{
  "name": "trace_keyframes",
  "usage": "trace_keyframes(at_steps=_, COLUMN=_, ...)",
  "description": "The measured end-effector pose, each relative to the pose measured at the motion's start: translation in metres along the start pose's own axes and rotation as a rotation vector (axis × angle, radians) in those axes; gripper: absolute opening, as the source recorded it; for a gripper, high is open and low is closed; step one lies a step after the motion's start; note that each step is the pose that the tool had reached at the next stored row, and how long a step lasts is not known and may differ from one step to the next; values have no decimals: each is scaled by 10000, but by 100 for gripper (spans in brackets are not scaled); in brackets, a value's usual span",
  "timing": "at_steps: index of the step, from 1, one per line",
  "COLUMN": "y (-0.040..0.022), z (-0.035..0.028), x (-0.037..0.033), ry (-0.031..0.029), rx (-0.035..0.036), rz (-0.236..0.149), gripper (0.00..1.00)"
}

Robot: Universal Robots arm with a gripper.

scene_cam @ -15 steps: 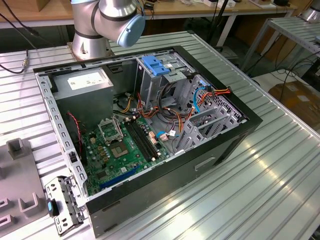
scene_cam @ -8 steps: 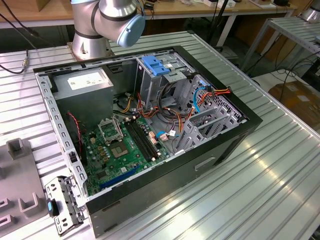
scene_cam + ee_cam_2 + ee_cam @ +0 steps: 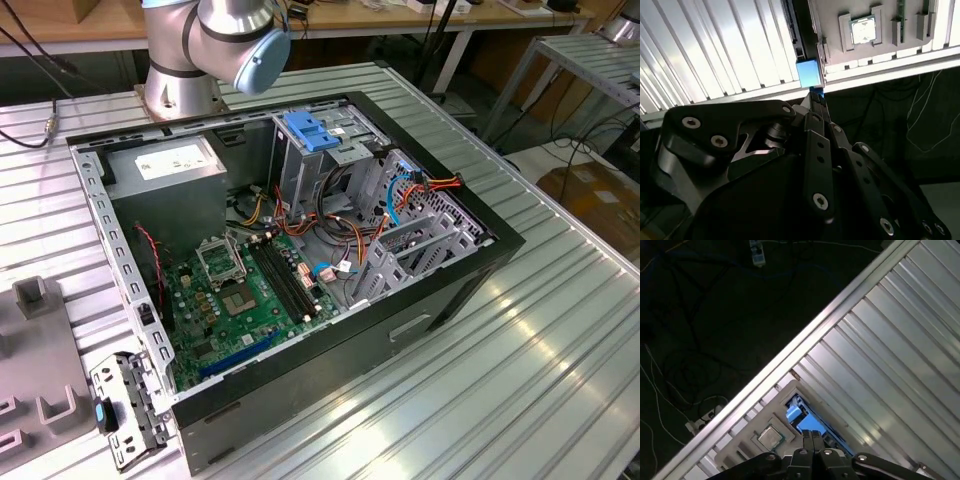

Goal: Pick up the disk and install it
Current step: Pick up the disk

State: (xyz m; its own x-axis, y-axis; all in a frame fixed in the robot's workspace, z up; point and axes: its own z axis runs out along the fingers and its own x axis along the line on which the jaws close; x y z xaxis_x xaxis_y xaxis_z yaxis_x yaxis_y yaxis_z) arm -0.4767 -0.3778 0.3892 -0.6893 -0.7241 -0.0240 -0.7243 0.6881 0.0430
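Observation:
The disk (image 3: 128, 410) is a grey metal slab with a blue plastic end, lying in a grey fixture near the edge of the ribbed table, out of the exterior view. In both wrist views its blue end (image 3: 807, 73) (image 3: 799, 415) shows just beyond my fingertips, close to the table's edge. My gripper (image 3: 816, 100) (image 3: 812, 436) hangs above it, apart from it, with its black fingers (image 3: 807, 440) pressed together and nothing between them.
The grey fixture (image 3: 35, 300) (image 3: 860, 52) around the disk also holds a processor chip (image 3: 862, 30) (image 3: 770, 437). Inside the case stand a grey drive cage with a blue latch (image 3: 310, 130), a green board and loose cables. My arm's base (image 3: 180, 85) is behind the case. Dark floor with cables lies past the table edge.

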Motion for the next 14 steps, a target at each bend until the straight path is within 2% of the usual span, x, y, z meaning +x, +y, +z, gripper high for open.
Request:
trace_keyframes(at_steps=6, y=0, z=4, x=0, ry=65, rx=-36, rz=-1498, gripper=11)
trace_keyframes(at_steps=8, y=0, z=4, x=0, ry=77, rx=-39, rz=-1895, gripper=11)
trace_keyframes(at_steps=11, y=-1, z=7, x=0, ry=111, rx=-1, rz=-2305, gripper=11)
trace_keyframes(at_steps=12, y=-1, z=19, x=1, ry=184, rx=51, rz=-2999, gripper=11)
trace_keyframes(at_steps=14, y=-13, z=45, x=-9, ry=114, rx=273, rz=-3111, gripper=11)
